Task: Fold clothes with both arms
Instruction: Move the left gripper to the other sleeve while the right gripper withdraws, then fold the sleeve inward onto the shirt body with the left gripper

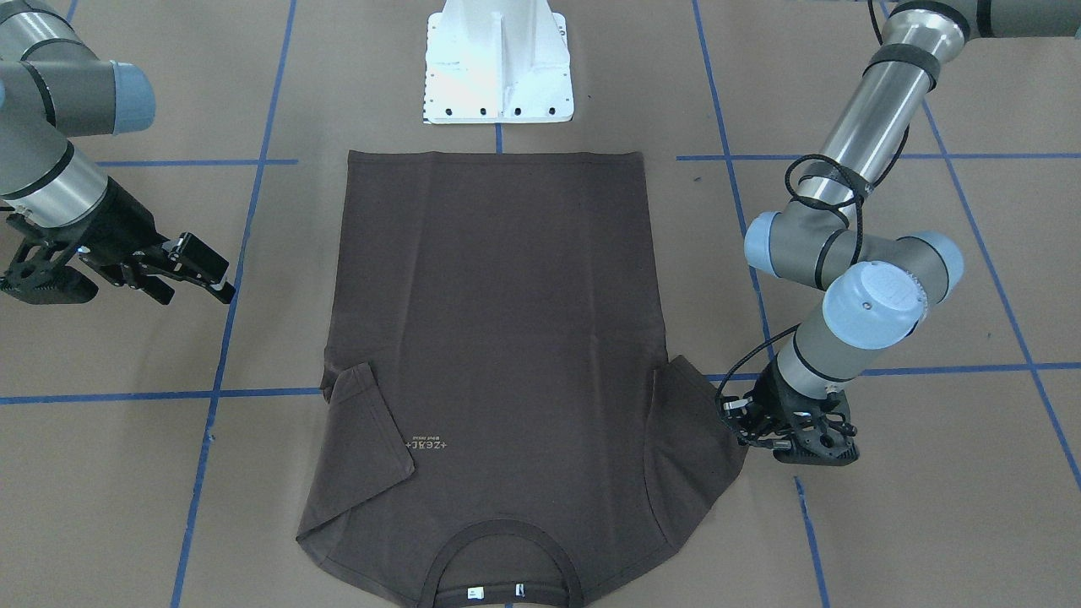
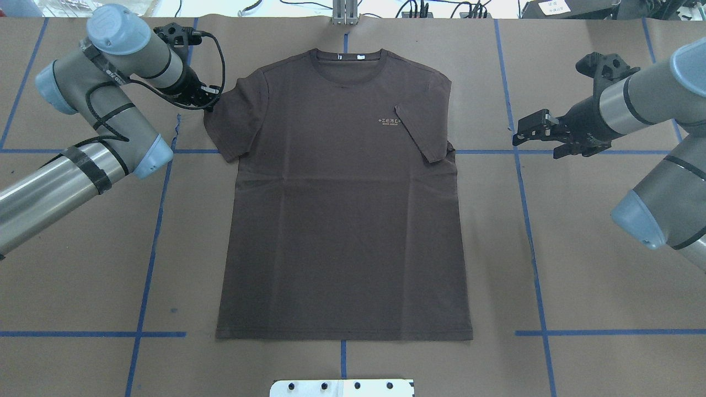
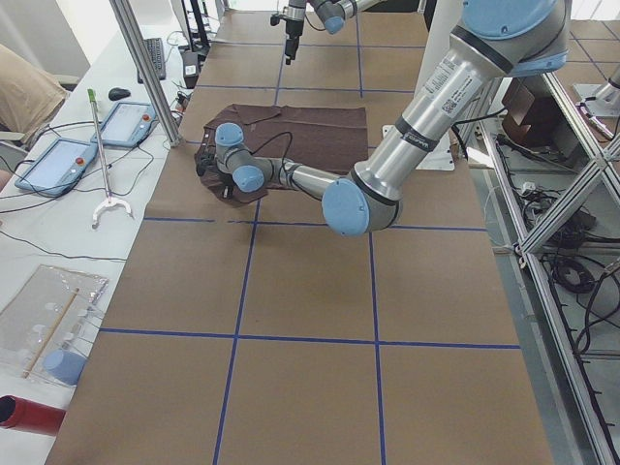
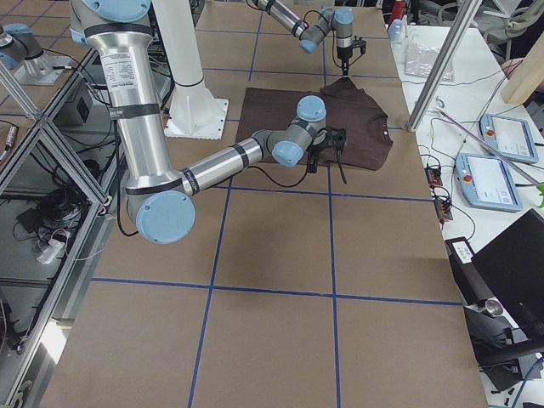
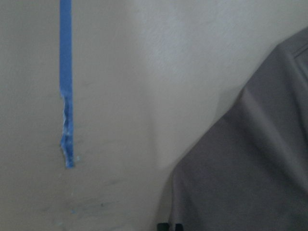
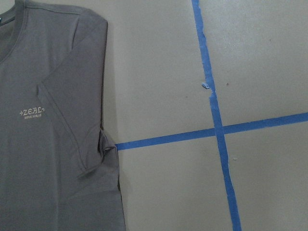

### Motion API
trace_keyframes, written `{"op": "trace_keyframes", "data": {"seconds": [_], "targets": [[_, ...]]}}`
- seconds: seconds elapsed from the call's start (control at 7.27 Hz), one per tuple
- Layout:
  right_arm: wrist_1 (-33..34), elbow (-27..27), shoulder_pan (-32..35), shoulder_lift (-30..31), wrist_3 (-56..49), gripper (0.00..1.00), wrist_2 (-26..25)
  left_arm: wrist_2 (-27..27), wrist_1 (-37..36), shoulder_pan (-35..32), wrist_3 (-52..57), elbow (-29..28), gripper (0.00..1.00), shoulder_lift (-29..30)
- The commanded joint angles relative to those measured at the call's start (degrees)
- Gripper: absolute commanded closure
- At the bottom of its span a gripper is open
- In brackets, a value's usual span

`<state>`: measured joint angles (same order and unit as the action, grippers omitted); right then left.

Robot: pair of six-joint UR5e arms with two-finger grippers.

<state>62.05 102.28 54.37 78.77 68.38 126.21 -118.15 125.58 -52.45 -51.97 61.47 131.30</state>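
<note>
Brown paper covers the worktop (image 2: pixel 579 264), ruled into squares by blue tape lines (image 2: pixel 528 220), with a white pedestal base (image 1: pixel 498 63) bolted at the robot's edge. Beyond the far edge, aluminium posts (image 3: pixel 145 73) rise beside a pale bench with two teach pendants (image 3: pixel 56 165) and loose cables. The dark brown T-shirt (image 2: pixel 342 220) lies flat and face up in the middle, its collar (image 2: pixel 345 55) pointing away from the robot. Its right sleeve (image 2: pixel 422 132) is turned in over the chest beside the pale lettering (image 2: pixel 389 121), while the left sleeve (image 2: pixel 237 121) is spread outward. The left claw (image 2: pixel 209 103) is low at that sleeve's outer edge; I cannot tell whether it grips the cloth. The right claw (image 2: pixel 532 144) hangs released, fingers parted and empty, well apart from the shirt's right side.
</note>
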Motion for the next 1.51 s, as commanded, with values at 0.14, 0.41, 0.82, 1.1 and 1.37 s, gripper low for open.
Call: {"op": "trace_keyframes", "data": {"seconds": [0.14,0.41,0.82,1.1,1.37], "targets": [[0.00,-0.33,-0.14,-0.10,0.00,0.00,0.00,0.11,-3.41,1.72,-8.11,0.14,1.00,6.33],[0.00,-1.12,-0.32,-0.19,-0.09,0.00,0.00,0.64,-3.50,5.23,-14.10,0.06,1.00,7.82],[-0.78,-4.09,-0.32,-1.16,-2.37,0.00,0.00,4.51,-3.67,8.41,-17.82,-0.03,1.00,9.05],[-3.50,-6.12,-0.32,-1.16,-2.29,0.00,0.09,4.51,-3.59,8.68,-19.75,-0.29,1.00,9.76],[-4.74,-7.36,-0.58,-1.68,-2.29,0.00,0.00,6.95,-3.58,9.30,-20.54,0.14,0.33,9.85]]}}
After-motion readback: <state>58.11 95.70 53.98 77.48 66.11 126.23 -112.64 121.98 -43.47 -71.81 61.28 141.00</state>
